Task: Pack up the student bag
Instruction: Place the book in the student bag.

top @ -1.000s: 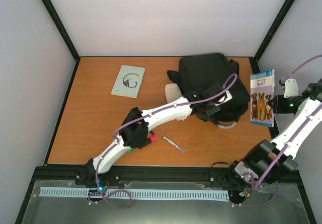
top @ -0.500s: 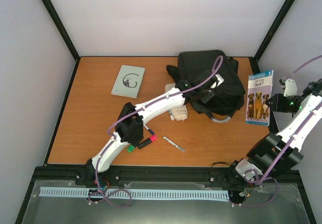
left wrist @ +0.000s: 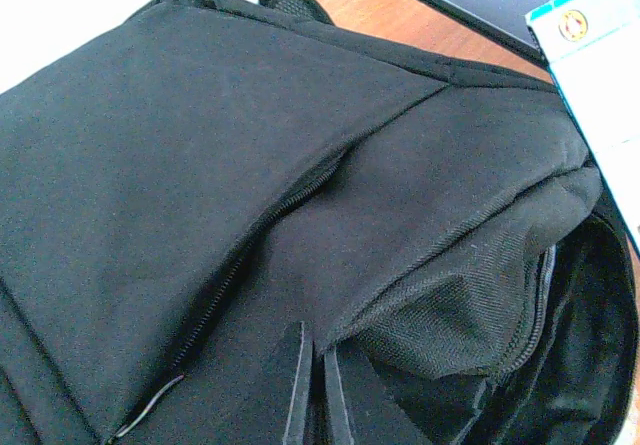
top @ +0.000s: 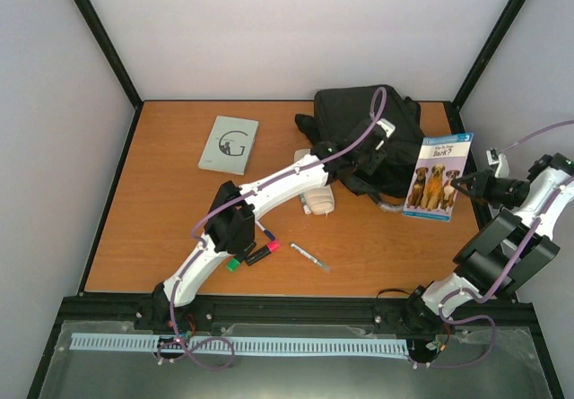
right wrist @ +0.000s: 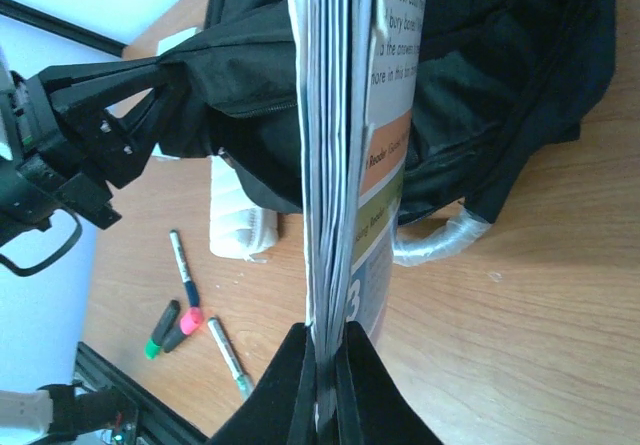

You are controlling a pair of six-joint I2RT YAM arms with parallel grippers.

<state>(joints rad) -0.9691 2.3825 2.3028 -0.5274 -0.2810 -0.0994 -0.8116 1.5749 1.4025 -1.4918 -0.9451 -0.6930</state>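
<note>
- Bag [top: 359, 125] lay at the back right of the worktop [top: 161, 220], main zip undone; dark opening showed at its near right side in the left wrist view.
- Left end effector [left wrist: 312, 370] was closed, pinching a fold of the bag's fabric beside the opening; it probably held the mouth open.
- Right end effector [right wrist: 320, 380] was clamped on the right edge of a dog picture book [top: 437, 186], which was held upright just right of the bag, not yet inside.
- Nothing could be seen packed; the bag's interior was too dark to tell.
- Still out on the worktop: grey booklet [top: 229, 144] at back left, cream pencil case [top: 319, 203] just beside the bag, markers [top: 257, 255] and pen [top: 309, 257] near the front.
- Judged early stage: the book looked first in line, six or so items left.
</note>
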